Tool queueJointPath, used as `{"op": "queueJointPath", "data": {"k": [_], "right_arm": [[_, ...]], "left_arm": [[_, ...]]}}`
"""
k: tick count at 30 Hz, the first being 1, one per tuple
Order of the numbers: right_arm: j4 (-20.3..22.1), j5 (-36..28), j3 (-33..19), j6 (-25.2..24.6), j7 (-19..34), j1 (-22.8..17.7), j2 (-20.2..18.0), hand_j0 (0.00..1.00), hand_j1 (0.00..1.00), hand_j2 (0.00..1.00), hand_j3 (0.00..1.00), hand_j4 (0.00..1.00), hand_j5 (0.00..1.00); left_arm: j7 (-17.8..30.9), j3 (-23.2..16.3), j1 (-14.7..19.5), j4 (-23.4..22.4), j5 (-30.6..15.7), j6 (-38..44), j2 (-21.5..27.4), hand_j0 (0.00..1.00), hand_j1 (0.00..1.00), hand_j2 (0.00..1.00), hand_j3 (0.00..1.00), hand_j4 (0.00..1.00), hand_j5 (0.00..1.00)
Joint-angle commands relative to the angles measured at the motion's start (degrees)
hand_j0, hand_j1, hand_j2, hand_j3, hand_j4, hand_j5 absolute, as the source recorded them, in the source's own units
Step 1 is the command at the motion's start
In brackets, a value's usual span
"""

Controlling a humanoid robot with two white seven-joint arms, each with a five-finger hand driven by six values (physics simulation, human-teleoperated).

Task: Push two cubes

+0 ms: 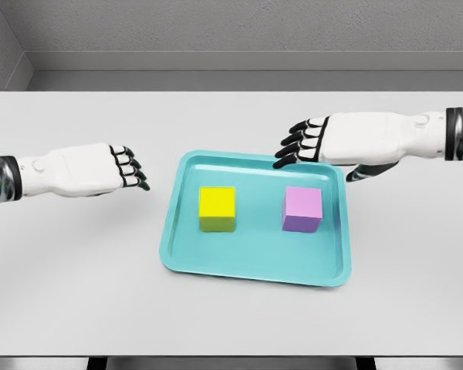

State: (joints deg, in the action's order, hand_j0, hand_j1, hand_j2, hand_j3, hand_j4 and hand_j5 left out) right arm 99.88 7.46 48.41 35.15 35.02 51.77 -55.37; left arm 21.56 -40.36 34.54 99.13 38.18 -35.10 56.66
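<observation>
Head view shows yellow cube (pixel 217 208) and pink cube (pixel 302 209) untouched on tray (pixel 255 270); left hand (pixel 92 169) and right hand (pixel 332 140), fingers loosely spread, hold nothing.

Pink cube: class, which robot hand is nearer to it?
Right. The right robot hand hovers just behind the pink cube at the tray's far edge; the left robot hand is off the tray, left of the yellow cube.

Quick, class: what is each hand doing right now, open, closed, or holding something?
Left hand: open, holding nothing, left of the teal tray.
Right hand: open, holding nothing, at the tray's far right corner, above the pink cube.
</observation>
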Motion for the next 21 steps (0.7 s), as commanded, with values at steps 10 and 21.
{"op": "queueJointPath", "data": {"k": [10, 21], "right_arm": [[-0.65, 11.00, 3.36, -0.15, -0.02, -1.31, 2.90, 0.99, 0.99, 0.99, 0.99, 0.99, 0.99], [-0.83, 15.48, 4.15, -0.15, -0.02, -2.55, 3.60, 0.99, 0.99, 0.99, 0.99, 0.99, 0.99]], "left_arm": [[0.06, -0.07, -0.53, 0.54, -0.30, 0.10, -0.68, 0.83, 0.83, 0.83, 0.83, 0.83, 0.83], [0.06, 0.01, -0.27, 0.54, -0.39, 0.10, -0.68, 0.83, 0.83, 0.83, 0.83, 0.83, 0.83]]}}
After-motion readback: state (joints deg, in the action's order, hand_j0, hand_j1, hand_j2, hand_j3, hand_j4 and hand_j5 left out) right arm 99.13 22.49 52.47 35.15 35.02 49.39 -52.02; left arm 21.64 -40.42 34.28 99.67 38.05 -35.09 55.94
